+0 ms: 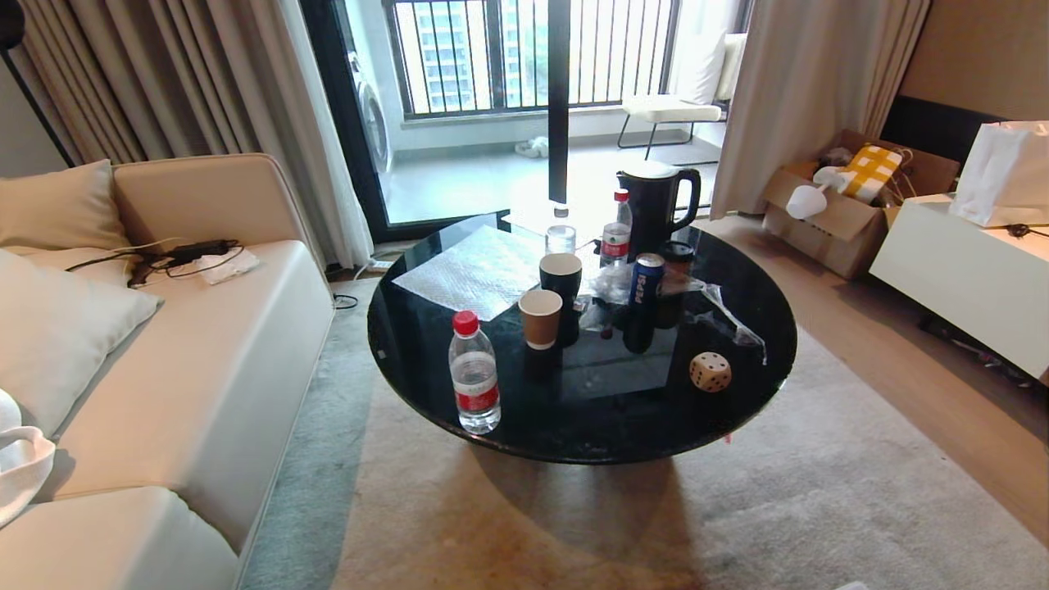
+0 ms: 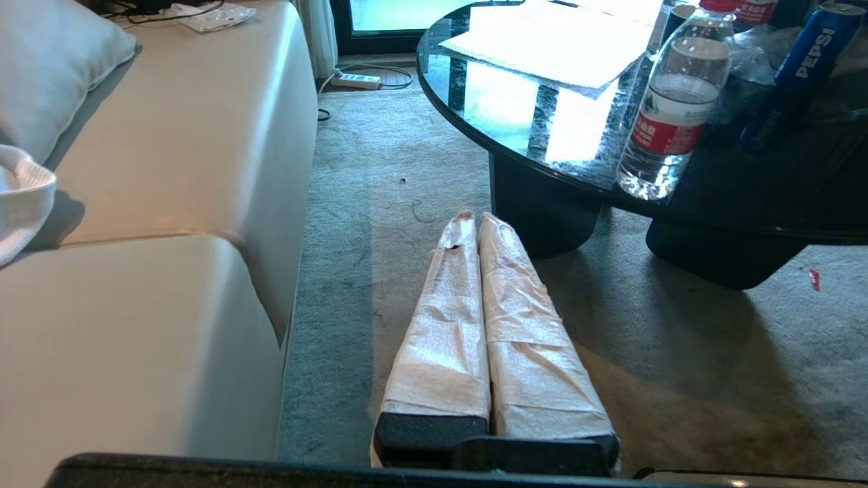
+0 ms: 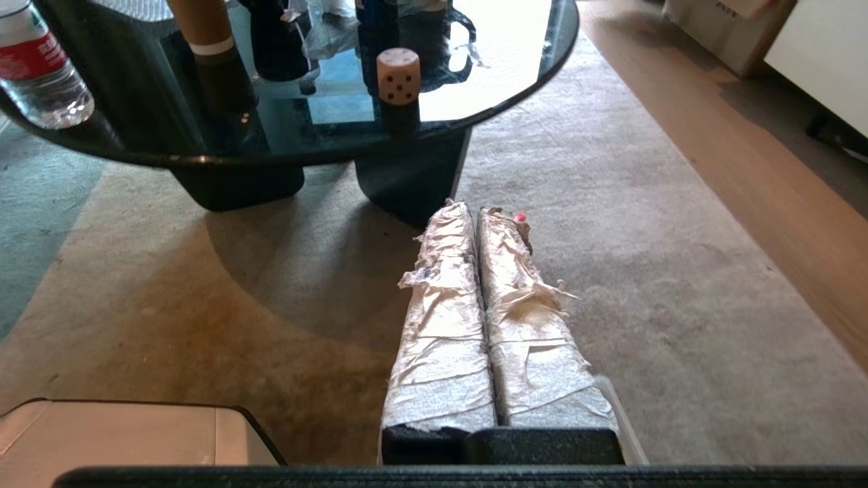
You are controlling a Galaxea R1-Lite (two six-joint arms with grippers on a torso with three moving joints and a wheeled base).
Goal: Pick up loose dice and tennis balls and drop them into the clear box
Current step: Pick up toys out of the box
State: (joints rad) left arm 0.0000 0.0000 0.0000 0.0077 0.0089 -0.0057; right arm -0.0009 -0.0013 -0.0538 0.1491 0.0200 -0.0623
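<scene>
From the head camera we look down on a round black glass table [image 1: 459, 270] standing on a beige rug [image 1: 737, 508], with a cream sofa [image 1: 205, 369] to its left and a balcony door behind. On the right are a cardboard box [image 1: 844, 209] and a white cabinet [image 1: 959, 270]. On the table we count one tan die [image 1: 710, 371] near the right front edge, two water bottles, the nearer one [image 1: 474, 373] at the front left, two paper cups [image 1: 541, 318], one Pepsi can [image 1: 647, 280], one black kettle [image 1: 656, 205] and a flat textured sheet [image 1: 483, 270]. We see no arm here.

In the left wrist camera, our left gripper [image 2: 475, 220] hangs over the carpet between sofa and table, its two wrapped fingers pressed together, empty.

In the right wrist camera, our right gripper [image 3: 475, 210] hangs over the rug before the table's base, fingers likewise clenched on nothing. The die [image 3: 398, 76] sits on the glass beyond it, well apart.
</scene>
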